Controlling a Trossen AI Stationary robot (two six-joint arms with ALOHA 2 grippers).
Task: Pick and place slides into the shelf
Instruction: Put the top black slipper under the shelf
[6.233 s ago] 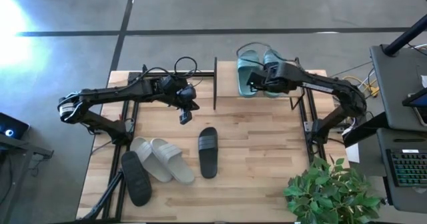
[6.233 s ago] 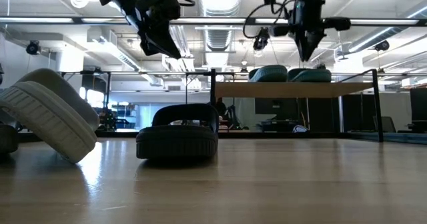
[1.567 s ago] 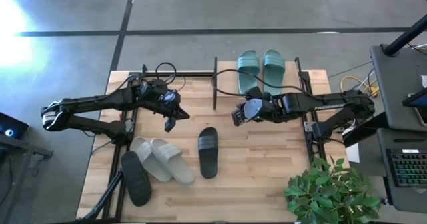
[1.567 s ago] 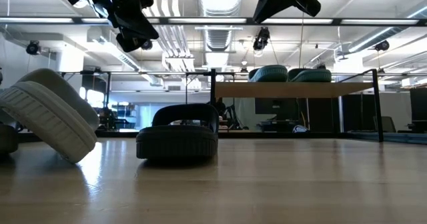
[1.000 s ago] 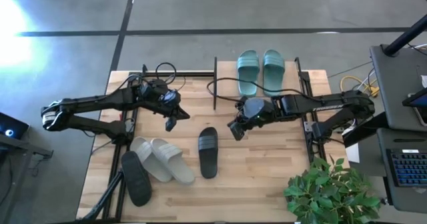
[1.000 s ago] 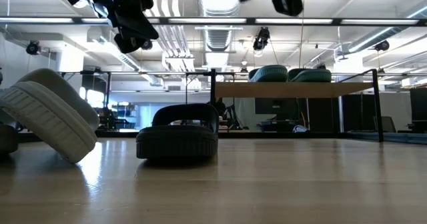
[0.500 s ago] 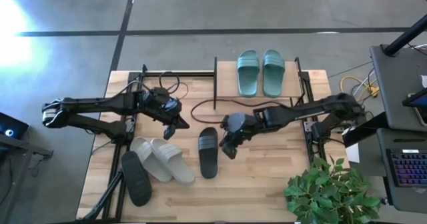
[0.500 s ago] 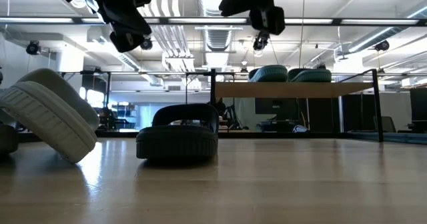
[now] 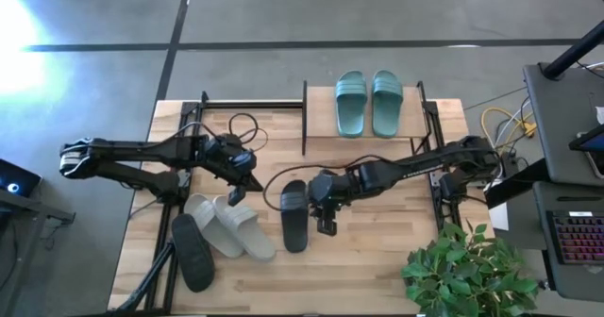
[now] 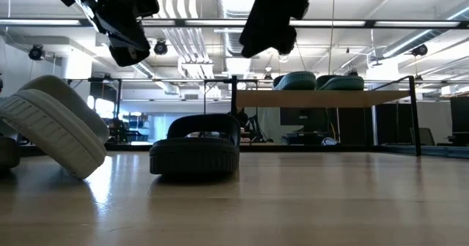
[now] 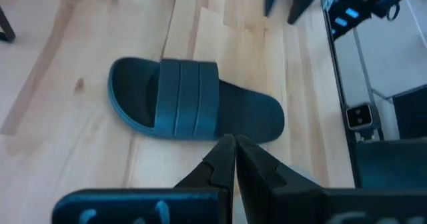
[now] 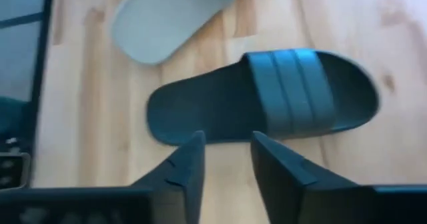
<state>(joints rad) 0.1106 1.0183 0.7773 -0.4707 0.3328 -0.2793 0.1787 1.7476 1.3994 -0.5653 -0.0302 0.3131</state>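
The two teal-green slides (image 9: pixel 368 102) lie side by side on the shelf's top board (image 9: pixel 412 98) at the table's far side and also show in the low view (image 10: pixel 319 80). One black slide (image 9: pixel 294 215) lies sole down at mid-table. Two light grey slides (image 9: pixel 232 225) and the other black slide (image 9: pixel 192 252) lie at the near left. My right gripper (image 9: pixel 326 225) is open and empty, above the table just right of the mid-table black slide (image 12: pixel 267 104). My left gripper (image 9: pixel 233 193) is shut and empty, above the table near the grey slides.
The shelf's black metal frames (image 9: pixel 304 119) stand at the far middle and far right. A loose black cable (image 9: pixel 274 180) loops over the table between the arms. A potted plant (image 9: pixel 467 270) stands at the near right corner. Bare wood lies at the near right.
My right gripper has gone from near the shelf toward the table's near left and down, ending beside the mid-table black slide, its fingers tipped toward the table. My left gripper has gone a little toward the near edge, toward the grey slides. No slide has moved.
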